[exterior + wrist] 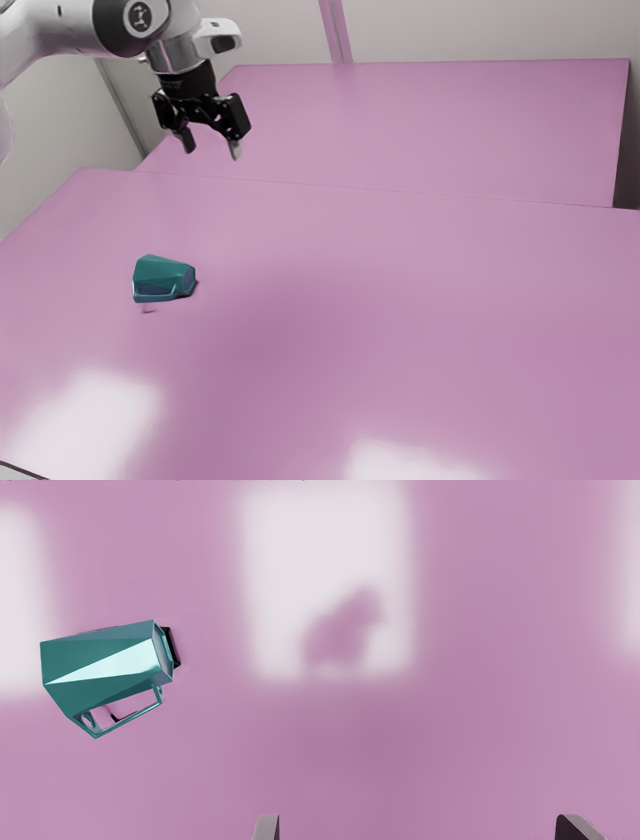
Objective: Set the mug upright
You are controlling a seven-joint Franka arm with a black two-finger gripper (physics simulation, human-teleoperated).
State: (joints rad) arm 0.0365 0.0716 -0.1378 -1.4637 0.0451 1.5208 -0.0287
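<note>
Exterior view: on a pink desk [400, 300], left of centre, the teal mug [162, 279] lies on its side; farther off, upper left, the tool [212, 152] hangs released and empty. Its pinch could slip on sloping facets [117, 666], rolling the mug onto its handle [128, 720]. The mug's mouth is hard to make out; the frame's left edge cuts off the arm [60, 28].

We had a smooth pink table [400, 300] before us, with pale patches of light [90, 420] lying across it. Directly on it, toward the exterior view's left, our faceted teal mug [165, 279] lay on its side, its angular handle [131, 719] jutting out sideways. In the wrist view we saw a soft-edged shadow [340, 635] fall across one of the bright patches.
</note>
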